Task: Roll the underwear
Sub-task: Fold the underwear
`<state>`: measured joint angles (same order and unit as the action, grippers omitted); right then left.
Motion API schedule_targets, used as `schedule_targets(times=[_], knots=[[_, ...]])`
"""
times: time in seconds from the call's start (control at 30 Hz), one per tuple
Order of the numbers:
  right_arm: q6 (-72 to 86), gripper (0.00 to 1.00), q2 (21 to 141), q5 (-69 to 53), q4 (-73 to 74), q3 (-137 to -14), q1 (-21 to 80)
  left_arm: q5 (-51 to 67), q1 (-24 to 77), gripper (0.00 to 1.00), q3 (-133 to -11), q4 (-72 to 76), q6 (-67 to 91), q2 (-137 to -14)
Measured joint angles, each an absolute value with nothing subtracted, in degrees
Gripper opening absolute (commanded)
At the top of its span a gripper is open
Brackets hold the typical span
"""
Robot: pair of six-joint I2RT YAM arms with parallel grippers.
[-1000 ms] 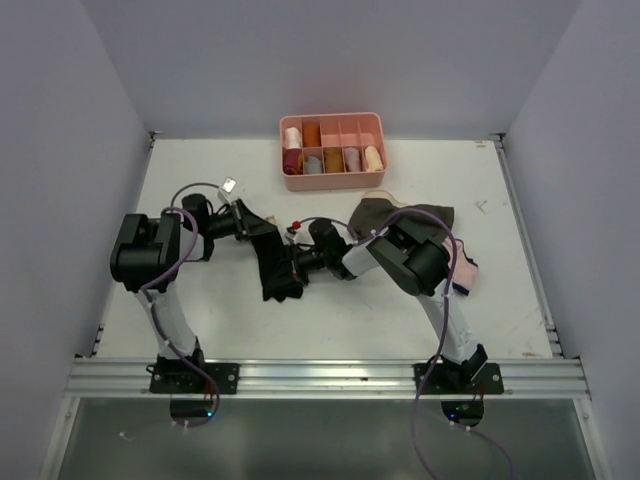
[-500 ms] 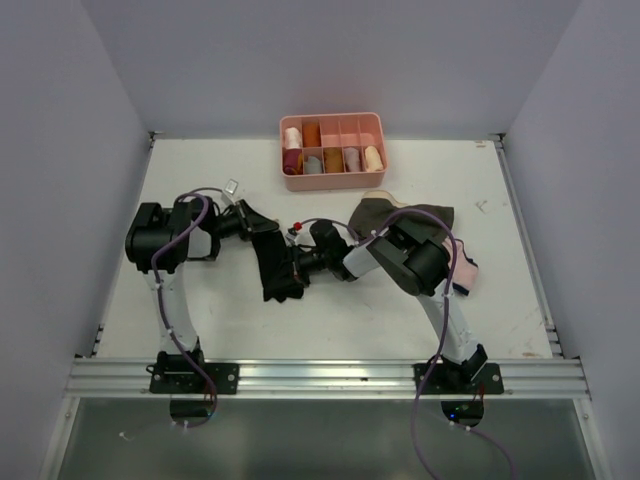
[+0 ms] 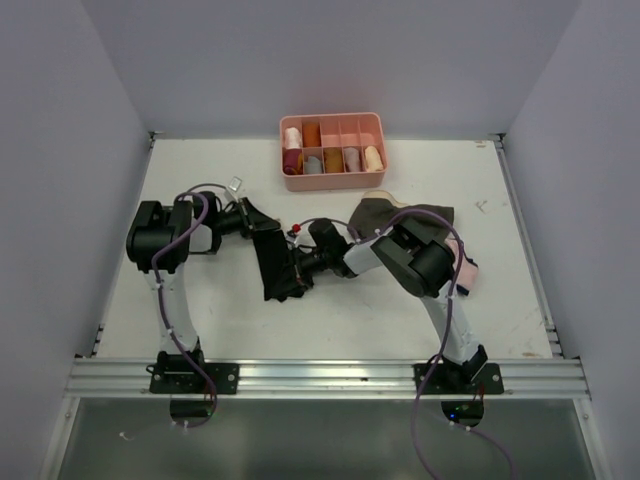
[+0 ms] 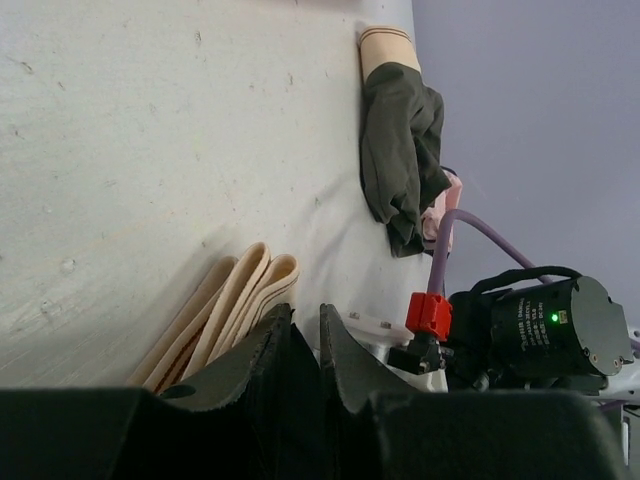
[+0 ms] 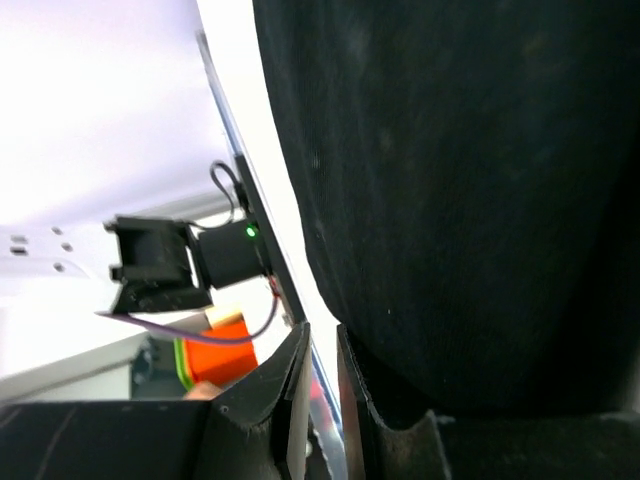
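Underwear point(image 3: 275, 265), black: middle of counter point(image 3: 350, 310), strung between the arms. Left jaws and right jaws each nearly pressed together, pinching its edges (the bite itself lost in dark cloth; wrist views crop most fabric).

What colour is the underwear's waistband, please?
Light beige-peach; the waistband shows best in the left wrist view.

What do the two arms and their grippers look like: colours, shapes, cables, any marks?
The left arm and right arm have white links, bulky black joint housings and black bases. A purple cable loops along each. The left gripper and right gripper have flat black fingers. The right arm bears a red clip and a green light.
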<state>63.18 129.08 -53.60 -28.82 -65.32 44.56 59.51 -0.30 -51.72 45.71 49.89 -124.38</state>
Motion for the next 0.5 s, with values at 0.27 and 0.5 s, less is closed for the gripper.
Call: schedule_targets(times=[0.27,0.5], knots=[[45.3,0.21,128.5,-55.0,-3.6,-73.9,43.5,60.6,-0.2,0.36,-51.5,44.4,47.1,-120.8],[23.4,0.29,125.9,-48.7,23.9,-81.2,42.3,59.0,-0.4,0.38,-56.4,25.0,27.7,-105.2]])
